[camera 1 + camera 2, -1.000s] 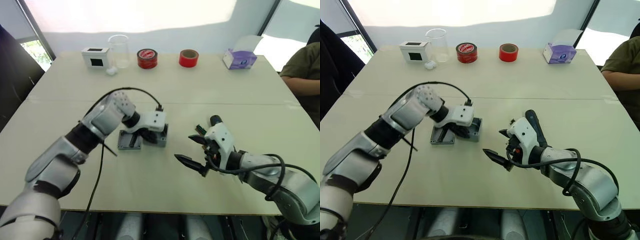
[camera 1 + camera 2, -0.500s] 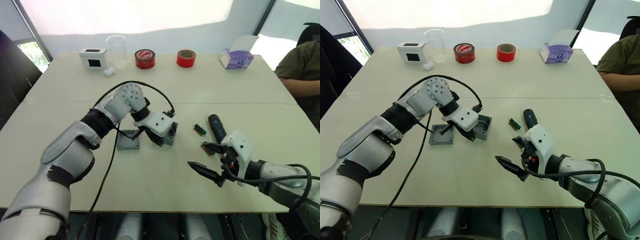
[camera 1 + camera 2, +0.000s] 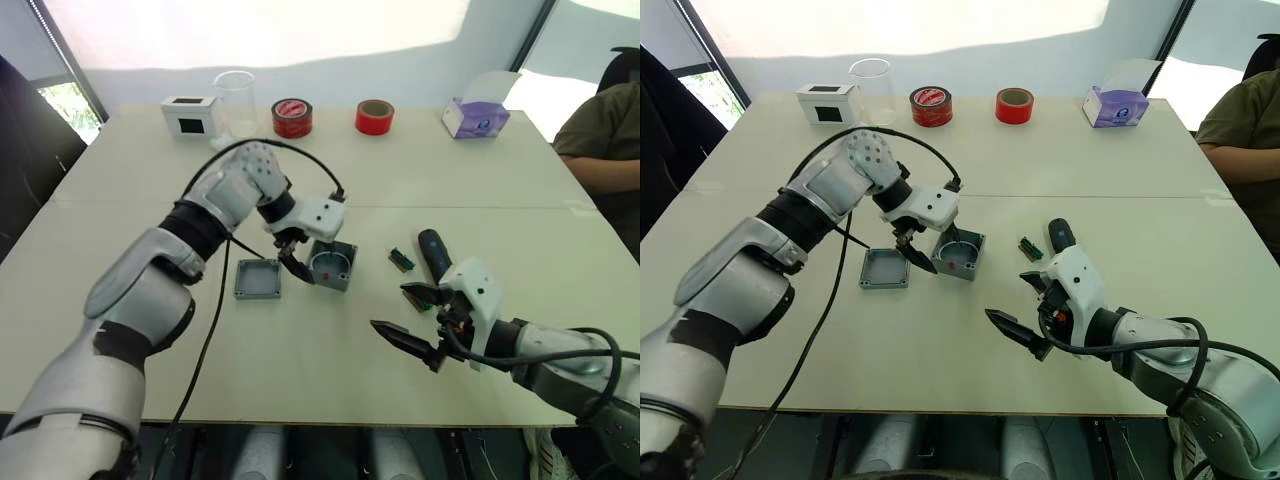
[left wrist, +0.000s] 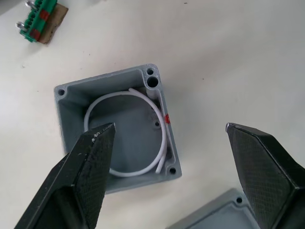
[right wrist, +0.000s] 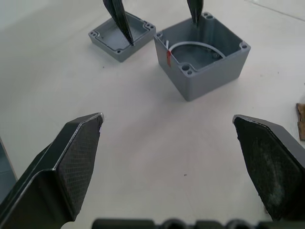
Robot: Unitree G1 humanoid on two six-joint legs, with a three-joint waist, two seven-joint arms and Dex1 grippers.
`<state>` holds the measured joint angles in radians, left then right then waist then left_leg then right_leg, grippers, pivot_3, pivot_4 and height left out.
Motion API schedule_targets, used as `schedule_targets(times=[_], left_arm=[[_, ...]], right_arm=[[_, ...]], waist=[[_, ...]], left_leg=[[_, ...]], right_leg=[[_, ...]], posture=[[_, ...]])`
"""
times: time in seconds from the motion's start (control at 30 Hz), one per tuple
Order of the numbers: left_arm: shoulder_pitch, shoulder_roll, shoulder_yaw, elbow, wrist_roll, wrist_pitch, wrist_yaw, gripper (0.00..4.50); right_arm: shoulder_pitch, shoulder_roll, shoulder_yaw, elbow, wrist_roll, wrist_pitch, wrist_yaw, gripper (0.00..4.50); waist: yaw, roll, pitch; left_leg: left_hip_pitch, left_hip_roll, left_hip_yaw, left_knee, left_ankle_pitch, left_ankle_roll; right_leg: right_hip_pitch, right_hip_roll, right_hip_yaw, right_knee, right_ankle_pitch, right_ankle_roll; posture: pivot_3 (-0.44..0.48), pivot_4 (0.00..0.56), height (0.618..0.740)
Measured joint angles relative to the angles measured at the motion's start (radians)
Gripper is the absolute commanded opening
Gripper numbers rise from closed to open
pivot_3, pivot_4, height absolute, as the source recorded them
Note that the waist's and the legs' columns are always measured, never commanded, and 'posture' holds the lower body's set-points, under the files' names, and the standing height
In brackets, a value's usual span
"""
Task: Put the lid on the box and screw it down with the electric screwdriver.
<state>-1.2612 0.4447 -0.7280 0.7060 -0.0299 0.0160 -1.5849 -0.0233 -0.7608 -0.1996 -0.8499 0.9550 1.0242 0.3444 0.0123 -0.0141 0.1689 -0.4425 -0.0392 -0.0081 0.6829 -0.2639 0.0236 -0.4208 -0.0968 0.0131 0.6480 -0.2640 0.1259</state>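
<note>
My left hand (image 3: 301, 262): fingers spread wide over box (image 3: 333, 266), centre frame, empty. My right hand (image 3: 412, 318): spread, empty, lower right.

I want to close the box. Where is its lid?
The lid lies open side up on the table, on the robot's left of the box, just apart from it.

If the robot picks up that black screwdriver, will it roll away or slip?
The screwdriver is a round cylinder lying flat on the table, so a nudge would probably roll it. It looks stiff, not floppy. Its smooth black body may slip between the fingers of the right gripper unless gripped squarely.
</note>
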Motion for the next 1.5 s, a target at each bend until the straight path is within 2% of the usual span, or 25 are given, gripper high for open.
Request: schedule_targets(times=[0.1, 0.2, 0.3, 0.57, 0.9, 1.1, 1.17, 1.27, 1.37, 1.5], left_arm=[[0.034, -0.029, 0.004, -0.025, 0.032, 0.113, 0.0, 3.9], [0.043, -0.05, 0.01, -0.045, 0.056, 0.155, 0.015, 3.9], [0.049, -0.076, 0.011, -0.048, 0.1, 0.157, 0.051, 3.27], [0.082, -0.103, 0.032, -0.027, 0.159, 0.148, 0.083, 0.09], [0.08, -0.106, 0.073, -0.022, 0.181, 0.139, 0.065, 0.04], [0.039, -0.1, 0.102, 0.084, 0.193, -0.146, 0.082, 0.04], [0.027, -0.09, 0.112, 0.104, 0.185, -0.234, 0.042, 0.04], [0.022, -0.044, 0.045, 0.104, 0.111, -0.338, -0.014, 0.04], [0.012, 0.005, -0.085, 0.086, 0.038, -0.388, -0.026, 0.04], [0.012, 0.018, -0.169, 0.062, -0.027, -0.421, -0.026, 0.04]], right_arm=[[-0.018, -0.006, -0.001, 0.014, 0.012, 0.001, 0.007, 4.5], [-0.025, -0.007, 0.0, 0.023, 0.013, 0.001, 0.007, 4.5], [-0.034, -0.007, 0.003, 0.028, 0.013, 0.001, 0.005, 4.5], [-0.037, -0.005, 0.008, 0.028, 0.013, 0.001, -0.016, 4.5], [-0.036, -0.001, 0.022, 0.028, 0.012, -0.001, -0.025, 4.5], [-0.009, -0.023, 0.02, 0.026, 0.034, 0.001, 0.0, 4.5], [0.015, -0.053, 0.004, 0.014, 0.06, 0.004, 0.021, 4.5], [0.045, -0.096, -0.033, -0.009, 0.107, 0.01, 0.042, 4.5], [0.056, -0.103, -0.038, -0.031, 0.142, 0.01, 0.03, 4.5], [0.072, -0.098, -0.036, -0.054, 0.164, 0.003, -0.008, 4.5]], waist=[[0.0, 0.0, 0.0], [0.001, 0.0, 0.0], [0.0, 0.0, 0.0], [0.001, 0.0, 0.0], [0.001, 0.0, 0.0], [0.002, 0.0, 0.0], [0.001, 0.0, 0.0], [-0.001, 0.0, 0.0], [0.0, 0.0, 0.0], [0.003, 0.0, 0.0]], left_leg=[[0.0, 0.0, 0.0, 0.0, 0.0, 0.0], [0.0, 0.0, 0.0, 0.0, 0.0, 0.0], [0.0, 0.0, 0.0, 0.0, 0.0, 0.0], [0.0, 0.0, 0.0, 0.0, 0.0, 0.0], [0.0, 0.0, 0.0, 0.0, 0.0, 0.0], [0.0, 0.0, 0.0, 0.0, 0.0, 0.0], [0.0, 0.0, 0.0, 0.0, 0.0, 0.0], [0.0, 0.0, 0.0, 0.0, 0.0, 0.0], [0.0, 0.0, 0.0, 0.0, 0.0, 0.0], [0.0, -0.001, 0.0, 0.001, 0.0, 0.0]], right_leg=[[0.0, 0.0, 0.0, 0.0, 0.0, 0.0], [0.0, 0.0, 0.0, 0.0, 0.0, 0.0], [0.0, 0.0, 0.0, 0.0, 0.0, 0.0], [0.0, 0.0, 0.0, 0.0, 0.0, 0.0], [0.0, 0.0, 0.0, 0.0, 0.0, 0.0], [0.0, -0.001, 0.0, 0.0, 0.0, 0.0], [0.0, -0.001, 0.0, 0.0, 0.0, 0.0], [0.0, 0.0, 0.0, 0.0, 0.0, 0.0], [0.0, 0.0, 0.0, 0.001, 0.0, 0.0], [0.0, -0.001, 0.0, 0.0, 0.0, 0.0]], posture=[[0.0, 0.15, 0.74], [0.0, 0.15, 0.74], [0.0, 0.15, 0.74], [0.0, 0.15, 0.74], [0.0, 0.15, 0.74], [0.0, 0.15, 0.74], [0.0, 0.15, 0.74], [0.0, 0.15, 0.74], [0.0, 0.15, 0.74], [0.0, 0.15, 0.74]])
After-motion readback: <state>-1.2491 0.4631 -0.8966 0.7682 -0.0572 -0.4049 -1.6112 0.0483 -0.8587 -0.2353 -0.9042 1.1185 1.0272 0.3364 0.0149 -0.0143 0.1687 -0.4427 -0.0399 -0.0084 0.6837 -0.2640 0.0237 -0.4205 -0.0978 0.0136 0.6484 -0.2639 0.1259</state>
